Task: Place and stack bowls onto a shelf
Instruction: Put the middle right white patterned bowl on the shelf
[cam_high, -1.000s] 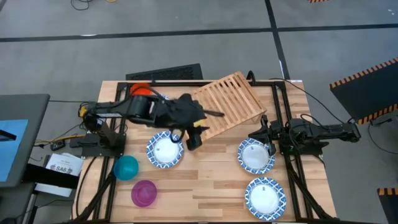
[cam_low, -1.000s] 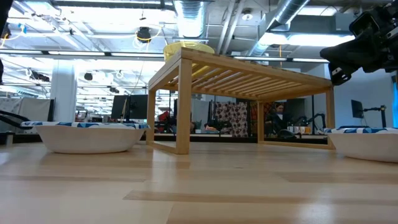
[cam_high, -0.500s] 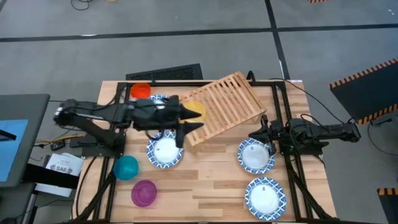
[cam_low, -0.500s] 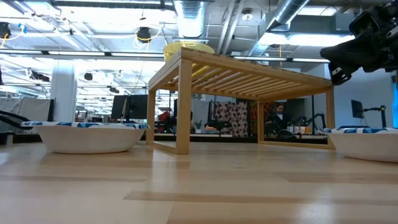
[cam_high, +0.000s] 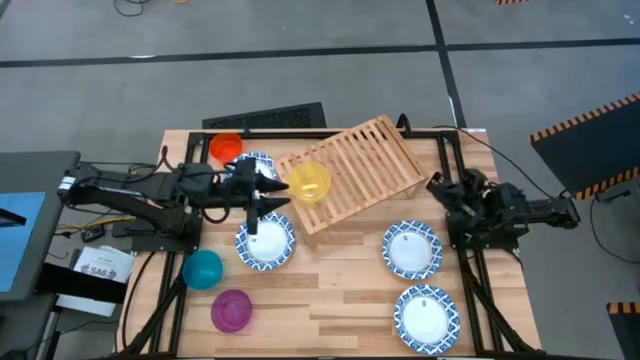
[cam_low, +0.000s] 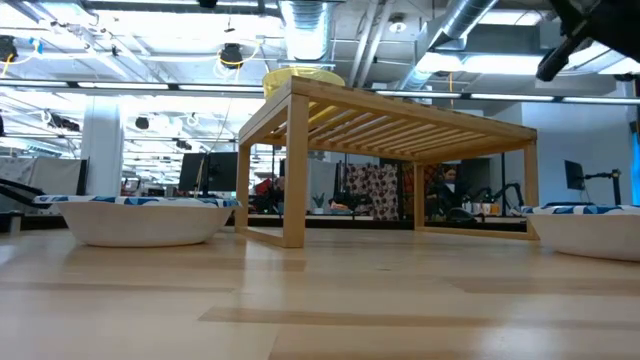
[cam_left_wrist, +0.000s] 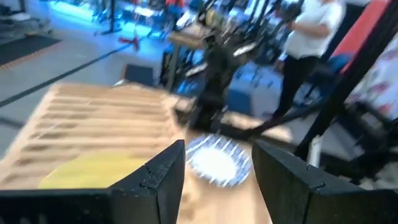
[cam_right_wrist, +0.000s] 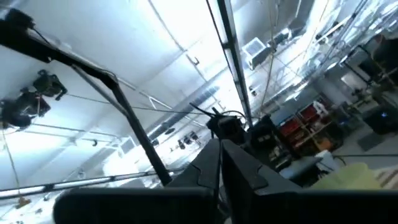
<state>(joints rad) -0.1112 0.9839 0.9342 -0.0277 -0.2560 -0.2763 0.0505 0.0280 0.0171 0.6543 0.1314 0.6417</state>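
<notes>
A yellow bowl (cam_high: 308, 183) sits by its base on the left end of the slatted wooden shelf (cam_high: 360, 165); the low view shows it on the shelf's top (cam_low: 303, 76). My left gripper (cam_high: 278, 196) is open and empty, just left of the shelf, over the table between two blue-rimmed bowls (cam_high: 265, 241) (cam_high: 252, 163). The left wrist view shows its fingers (cam_left_wrist: 219, 149) apart, with the yellow bowl (cam_left_wrist: 93, 171) ahead. My right gripper (cam_high: 440, 188) is shut and empty, tipped upward at the right edge, beyond two more blue-rimmed bowls (cam_high: 411, 249) (cam_high: 426, 314).
An orange bowl (cam_high: 226, 148) stands at the far left, and a teal bowl (cam_high: 203, 268) and a purple bowl (cam_high: 231, 310) at the near left. The shelf's right part (cam_high: 385, 150) is bare. A person (cam_left_wrist: 305, 43) stands beyond the table.
My left gripper has drawn back from over the shelf toward the table's left edge, uncovering the yellow bowl, which has stayed on the shelf. My right gripper has pulled back toward the right edge and tipped upward.
</notes>
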